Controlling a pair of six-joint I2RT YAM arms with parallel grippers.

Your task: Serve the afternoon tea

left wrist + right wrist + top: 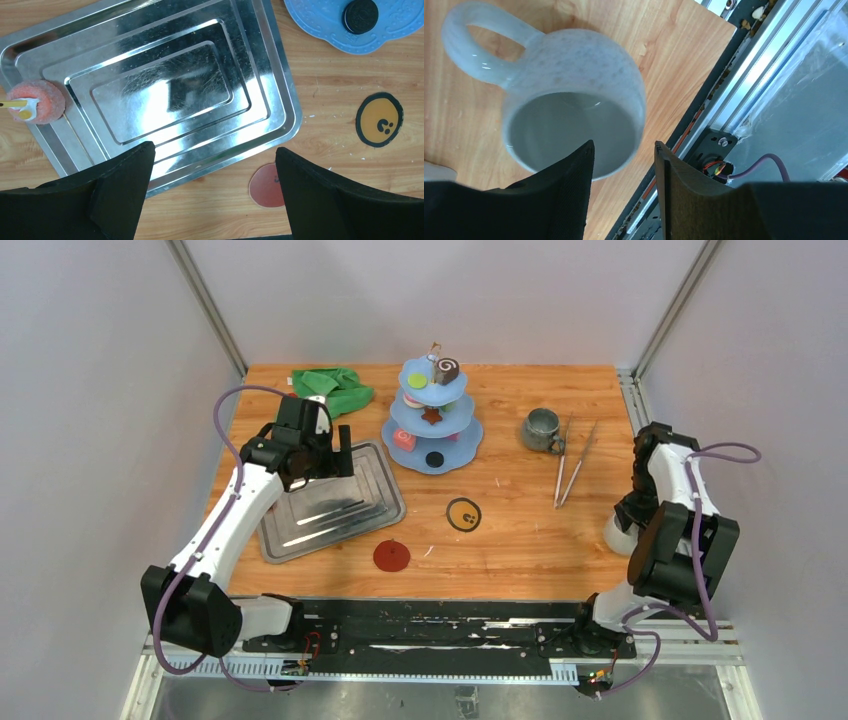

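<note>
A blue three-tier stand (452,446) at the back middle holds a brown swirl roll (447,370), a green disc (416,381), a brown star (431,416), a pink roll (403,439) and a black disc (434,458). The black disc also shows in the left wrist view (360,15). A pink sweet (37,101) sits on a corner of the steel tray (280,100). The grey-green mug (541,429) stands right of the stand. My left gripper (212,165) hovers open and empty over the tray's near edge. My right gripper (624,145) is part shut, its jaws astride the white mug's (574,100) rim at the table's right edge.
Metal tongs (575,462) lie right of the grey-green mug. A yellow coaster (463,514) and a red coaster (391,556) lie on the wood in front. A green cloth (335,388) is bunched at the back left. The white mug stands close to the table's edge (704,75).
</note>
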